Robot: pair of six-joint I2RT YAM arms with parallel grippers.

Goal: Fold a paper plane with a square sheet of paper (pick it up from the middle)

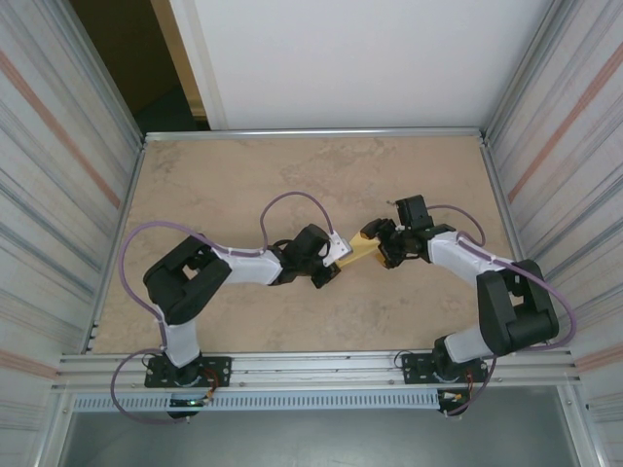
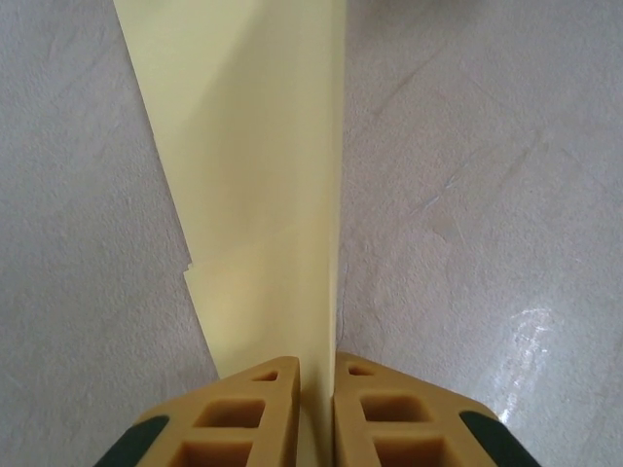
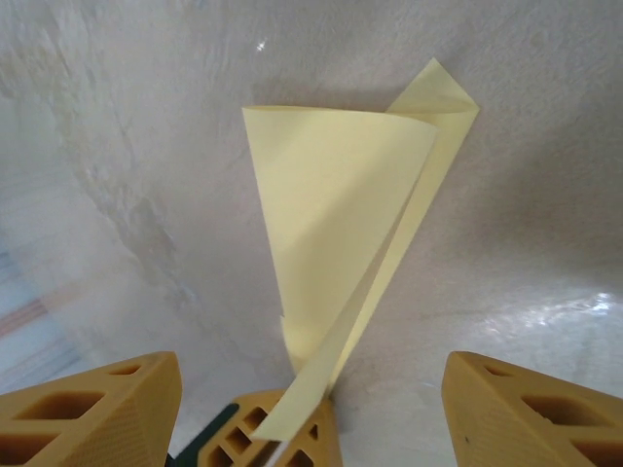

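- The left tool [image 2: 316, 375] is pinched narrow on the sheet of paper [image 2: 253, 175]. Its two fingers [image 2: 243, 418] are ochre, rubbery blocks with rectangular cut-outs and dark backs, and they meet with only the paper's end between them.
- Ahead of that tool the sheet runs away as a long pale-yellow folded strip, matt and plain. It has a sharp straight crease along its right side and a small nick in its left edge.
- The right tool [image 3: 313, 379] stands wide. Its ochre fingers [image 3: 107, 404] sit one to each side of the sheet and apart from it.
- Ahead of the right tool the paper curls into a loose cone that widens away from the tool, with a pointed corner at the far end.
- From above, the sheet lies between the two tool tips over the tabletop [image 1: 243, 175], a beige, marbled, faintly glossy surface.
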